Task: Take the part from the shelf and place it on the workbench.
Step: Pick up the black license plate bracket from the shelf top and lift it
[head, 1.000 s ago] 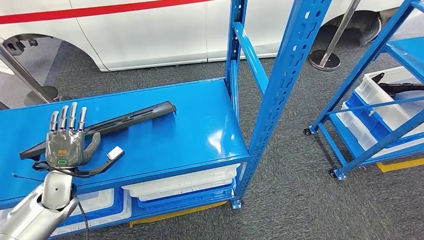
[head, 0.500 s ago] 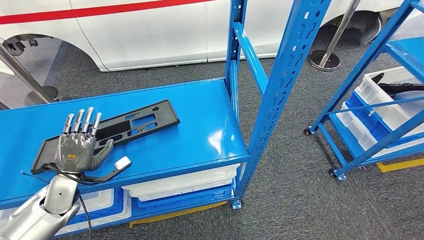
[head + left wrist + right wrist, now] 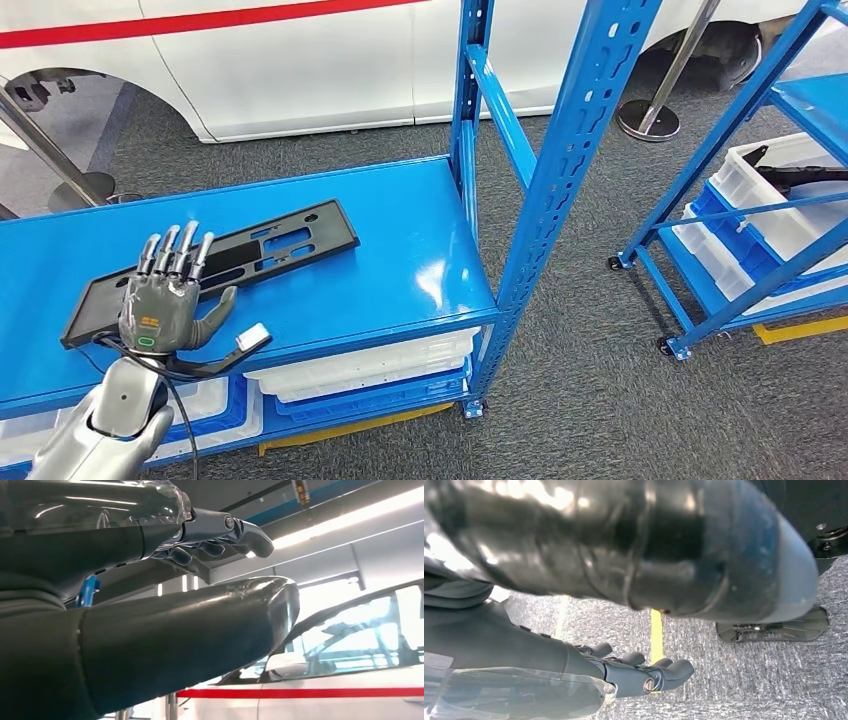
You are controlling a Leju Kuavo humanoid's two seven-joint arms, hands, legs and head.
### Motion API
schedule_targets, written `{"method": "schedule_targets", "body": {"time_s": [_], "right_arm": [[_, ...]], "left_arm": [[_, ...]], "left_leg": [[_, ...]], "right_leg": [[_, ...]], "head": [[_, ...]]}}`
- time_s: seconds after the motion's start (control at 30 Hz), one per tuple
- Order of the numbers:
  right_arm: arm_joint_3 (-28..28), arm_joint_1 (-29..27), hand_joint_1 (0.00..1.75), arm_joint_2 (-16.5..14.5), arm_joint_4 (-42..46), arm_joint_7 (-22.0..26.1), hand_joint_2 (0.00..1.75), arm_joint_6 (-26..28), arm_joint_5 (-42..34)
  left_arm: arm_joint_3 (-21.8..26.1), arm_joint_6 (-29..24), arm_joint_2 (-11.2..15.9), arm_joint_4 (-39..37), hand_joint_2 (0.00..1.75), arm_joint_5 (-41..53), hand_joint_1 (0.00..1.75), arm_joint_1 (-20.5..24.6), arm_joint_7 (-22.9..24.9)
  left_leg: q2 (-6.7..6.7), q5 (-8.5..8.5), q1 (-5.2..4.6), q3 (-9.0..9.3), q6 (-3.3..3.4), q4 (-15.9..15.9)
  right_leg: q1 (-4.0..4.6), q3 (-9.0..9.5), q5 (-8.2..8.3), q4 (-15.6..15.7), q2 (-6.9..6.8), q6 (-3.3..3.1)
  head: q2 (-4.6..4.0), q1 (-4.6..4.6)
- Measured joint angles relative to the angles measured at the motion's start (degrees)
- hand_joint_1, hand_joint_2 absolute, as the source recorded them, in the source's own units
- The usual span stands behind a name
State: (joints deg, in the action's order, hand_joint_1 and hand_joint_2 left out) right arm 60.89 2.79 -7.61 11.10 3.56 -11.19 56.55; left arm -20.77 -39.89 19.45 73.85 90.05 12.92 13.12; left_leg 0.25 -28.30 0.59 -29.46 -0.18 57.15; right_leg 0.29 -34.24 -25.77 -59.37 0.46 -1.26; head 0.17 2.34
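Note:
The black flat part, a long plate with cut-outs, lies flat on the blue bench top, running from the near left toward the middle. My left hand hovers over its near-left end, fingers spread and straight, holding nothing; a grey cable with a small white plug hangs off the wrist. The left wrist view shows its thick thumb and straight fingers apart, with nothing between them. My right hand hangs over grey carpet floor, its fingers loosely extended and empty.
A blue upright post rises at the bench's right corner. White bins sit on the level below. To the right stands a second blue rack with white bins and another black part. A white car and a stanchion base stand behind.
The part stood on its edge by my left hand a second ago; it now lies flat on the blue top. My left hand has drawn back toward the near edge.

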Motion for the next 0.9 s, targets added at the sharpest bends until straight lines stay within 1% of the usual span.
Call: {"method": "schedule_targets", "body": {"time_s": [0.23, 0.37, 0.5, 0.63, 0.77, 0.9], "right_arm": [[0.0, 0.0, 0.0, 0.0, 0.0, 0.0, 0.0, -0.1, 0.1], [0.0, 0.0, 0.0, 0.0, 0.0, 0.0, 0.0, -0.1, 0.2], [0.1, 0.0, 0.0, 0.0, 0.0, 0.0, 0.0, -0.1, 0.2], [0.1, 0.0, 0.0, 0.0, 0.0, 0.0, 0.0, -0.1, 0.5], [0.2, 0.0, 0.0, 0.0, 0.0, 0.1, 0.0, -0.2, 0.8], [0.3, 0.0, 0.0, 0.0, 0.0, 0.1, 0.0, -0.1, 1.0]], "left_arm": [[2.4, 0.0, -1.7, 0.7, 0.0, 0.0, 0.0, -0.7, -1.5], [3.3, 0.0, -2.3, 0.7, 1.75, 0.0, 0.0, -0.7, -1.8], [4.4, 0.0, -3.1, 0.4, 1.75, 0.0, 0.0, -0.8, -2.8], [6.6, 0.0, -4.1, -1.0, 1.75, 0.0, 0.0, -0.9, -5.0], [11.0, 0.0, -5.5, -3.9, 1.75, -1.0, 0.0, -1.0, -8.5], [15.7, 0.0, -6.3, -7.3, 1.75, -3.2, 0.0, -1.0, -11.6]], "left_leg": [[-0.01, 0.0, 0.01, 0.0, 0.0, 0.0], [-0.01, 0.0, 0.01, 0.0, 0.0, 0.0], [-0.01, 0.0, 0.01, -0.01, 0.0, 0.0], [0.0, 0.0, 0.0, -0.02, 0.0, 0.0], [0.0, 0.0, 0.01, -0.04, 0.0, 0.0], [0.0, 0.0, 0.01, -0.05, 0.0, 0.0]], "right_leg": [[0.01, 0.0, 0.0, 0.0, 0.0, 0.0], [0.01, 0.0, 0.0, 0.0, -0.01, 0.0], [0.01, 0.01, 0.0, 0.0, -0.01, 0.0], [0.0, 0.0, 0.0, 0.0, 0.0, 0.0], [0.01, 0.0, 0.0, 0.0, 0.0, 0.0], [0.02, 0.0, 0.0, 0.0, 0.01, 0.0]], "head": [[0.0, 0.0], [0.0, 0.0], [0.0, 0.0], [0.01, 0.0], [0.01, 0.0], [0.01, 0.0]]}}
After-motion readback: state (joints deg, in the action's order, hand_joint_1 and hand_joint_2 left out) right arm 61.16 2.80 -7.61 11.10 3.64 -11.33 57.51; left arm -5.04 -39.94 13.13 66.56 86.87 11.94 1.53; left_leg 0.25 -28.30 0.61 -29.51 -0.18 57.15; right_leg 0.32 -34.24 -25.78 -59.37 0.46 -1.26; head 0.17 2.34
